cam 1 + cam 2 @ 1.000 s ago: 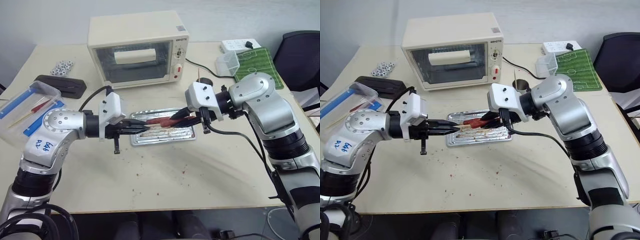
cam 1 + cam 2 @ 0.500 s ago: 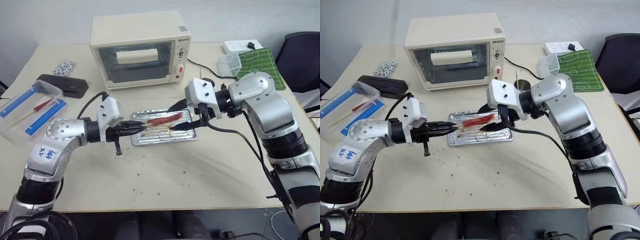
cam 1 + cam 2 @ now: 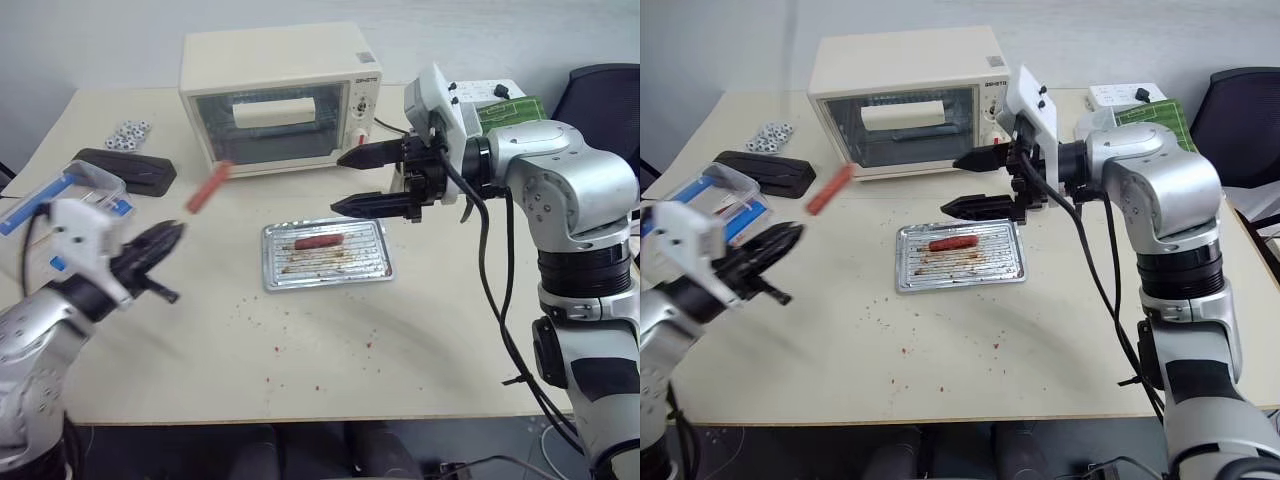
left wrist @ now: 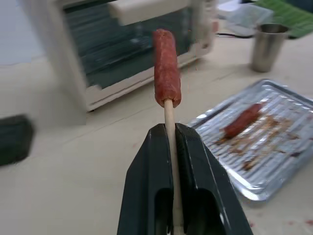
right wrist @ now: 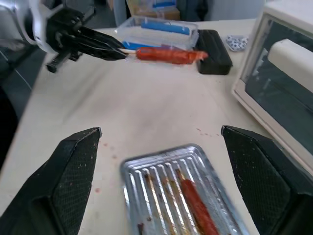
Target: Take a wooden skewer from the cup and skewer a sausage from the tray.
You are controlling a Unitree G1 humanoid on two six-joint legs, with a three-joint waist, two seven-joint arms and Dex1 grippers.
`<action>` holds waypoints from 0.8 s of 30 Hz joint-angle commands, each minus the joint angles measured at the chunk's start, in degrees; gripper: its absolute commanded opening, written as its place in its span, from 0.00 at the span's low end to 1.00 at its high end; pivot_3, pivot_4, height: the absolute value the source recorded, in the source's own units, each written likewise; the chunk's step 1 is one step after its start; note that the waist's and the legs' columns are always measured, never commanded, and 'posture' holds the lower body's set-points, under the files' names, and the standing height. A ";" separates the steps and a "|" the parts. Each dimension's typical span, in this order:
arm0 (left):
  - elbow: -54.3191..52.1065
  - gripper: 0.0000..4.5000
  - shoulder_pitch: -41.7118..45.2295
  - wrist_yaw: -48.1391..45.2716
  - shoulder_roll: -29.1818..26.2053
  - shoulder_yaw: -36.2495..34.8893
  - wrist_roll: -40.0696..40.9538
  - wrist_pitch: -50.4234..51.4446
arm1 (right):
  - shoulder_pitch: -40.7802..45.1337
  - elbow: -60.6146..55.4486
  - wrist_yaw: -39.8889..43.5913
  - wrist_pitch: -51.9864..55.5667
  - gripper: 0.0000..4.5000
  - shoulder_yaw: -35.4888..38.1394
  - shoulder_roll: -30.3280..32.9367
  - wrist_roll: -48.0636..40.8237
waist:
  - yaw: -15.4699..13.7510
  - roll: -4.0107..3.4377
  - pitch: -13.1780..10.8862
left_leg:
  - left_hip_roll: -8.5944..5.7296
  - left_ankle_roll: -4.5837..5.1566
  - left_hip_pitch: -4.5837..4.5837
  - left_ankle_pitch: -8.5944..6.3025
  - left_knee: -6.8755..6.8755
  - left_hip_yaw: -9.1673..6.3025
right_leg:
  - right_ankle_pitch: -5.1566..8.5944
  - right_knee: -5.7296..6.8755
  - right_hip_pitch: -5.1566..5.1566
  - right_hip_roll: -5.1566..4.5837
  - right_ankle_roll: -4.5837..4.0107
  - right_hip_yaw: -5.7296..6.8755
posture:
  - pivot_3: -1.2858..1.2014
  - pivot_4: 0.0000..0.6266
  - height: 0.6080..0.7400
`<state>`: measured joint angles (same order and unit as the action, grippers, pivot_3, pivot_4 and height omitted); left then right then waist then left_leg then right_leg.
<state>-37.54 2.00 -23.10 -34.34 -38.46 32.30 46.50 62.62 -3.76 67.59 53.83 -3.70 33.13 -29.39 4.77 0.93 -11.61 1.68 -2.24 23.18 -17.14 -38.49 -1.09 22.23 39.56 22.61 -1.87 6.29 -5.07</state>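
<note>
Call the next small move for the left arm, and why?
Probably keep carrying the wooden skewer left to the clear plastic box, to set it down there. The left gripper is shut on it, the sausage sits on its tip clear of the tray, and the right gripper is open, holding nothing.

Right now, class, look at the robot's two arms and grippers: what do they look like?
Both arms are rounded silver-grey metal segments with black joint bands. A white box sits at each wrist. The left gripper and right gripper each have two long black tapered fingers with textured inner pads. Black cables hang from the right arm.
</note>
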 commanded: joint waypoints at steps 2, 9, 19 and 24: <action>-0.91 0.00 -4.94 3.07 0.08 -9.21 -0.64 -0.44 | 0.74 -4.66 -1.65 4.48 0.99 3.00 -0.27 -6.59 | -0.03 0.04 0.02 | -0.03 0.01 0.00 -0.01 0.00 0.01 | 0.00 -0.01 -0.01 -0.03 0.00 0.00 | 0.52 0.24 1.00; 12.32 0.00 -7.90 -0.36 -5.73 -13.43 -5.40 -8.08 | 1.98 -7.66 -6.56 9.24 0.99 4.27 -2.02 -12.66 | -0.03 0.09 0.05 | -0.08 0.02 -0.01 -0.01 0.07 0.01 | 0.00 -0.06 -0.02 -0.09 -0.02 0.01 | 0.52 0.24 1.00; 53.05 0.00 10.29 -8.53 -21.41 -0.40 -13.54 -25.28 | -0.11 -7.86 -9.02 6.78 0.99 2.82 -1.41 -12.51 | -0.01 0.16 0.09 | -0.29 0.05 0.01 -0.02 0.40 0.08 | 0.00 -0.15 0.20 -0.69 -0.11 0.51 | 0.52 0.24 1.00; 73.46 0.00 23.95 -11.24 -25.16 7.82 -17.34 -31.26 | -1.34 -8.19 -10.80 6.48 0.99 3.37 -0.65 -12.41 | 0.11 0.25 0.12 | -0.25 0.05 0.08 -0.02 0.40 0.16 | -0.06 -0.09 0.38 -0.93 -0.21 1.70 | 0.52 0.24 1.00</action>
<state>32.32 24.24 -33.64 -57.71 -31.60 16.09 17.77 61.01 -10.18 57.41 61.23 -1.88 31.80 -41.08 4.88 1.17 -11.50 1.43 -2.19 23.26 -17.15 -38.09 -0.83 22.17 39.52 23.03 -2.81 6.08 -3.34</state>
